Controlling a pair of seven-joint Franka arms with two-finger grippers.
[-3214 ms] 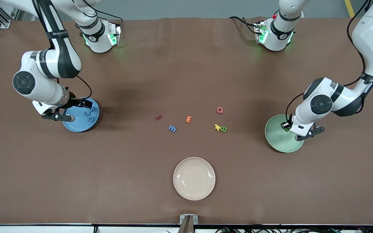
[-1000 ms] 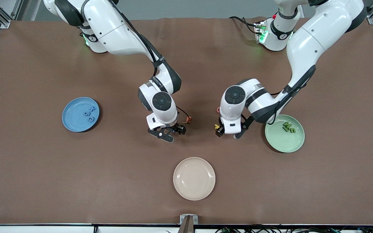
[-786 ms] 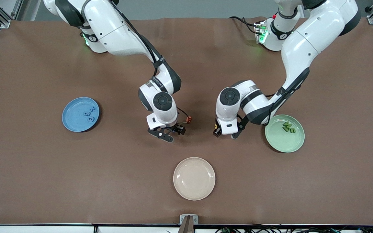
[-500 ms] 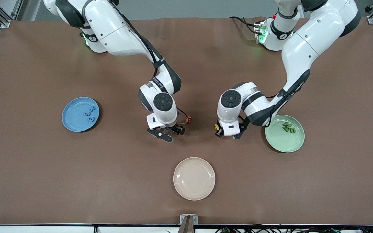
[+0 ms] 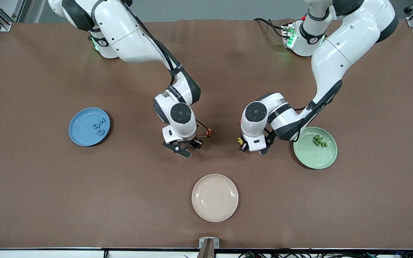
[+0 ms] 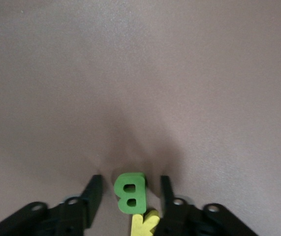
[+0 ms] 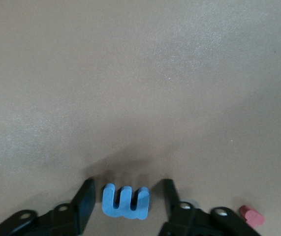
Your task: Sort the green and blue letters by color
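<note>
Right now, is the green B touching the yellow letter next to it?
Touching. In the left wrist view the green B lies between the left gripper jaws, and the yellow letter butts against its end with no table showing between them.

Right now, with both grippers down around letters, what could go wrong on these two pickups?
1. The yellow letter touches the green B between the left gripper fingers, so it may get dragged or lifted along.
2. Both grippers show gaps beside their letters; lifting before the fingers meet could leave the blue letter at the right gripper on the table.
3. The letters are small and could twist or pop out.
</note>
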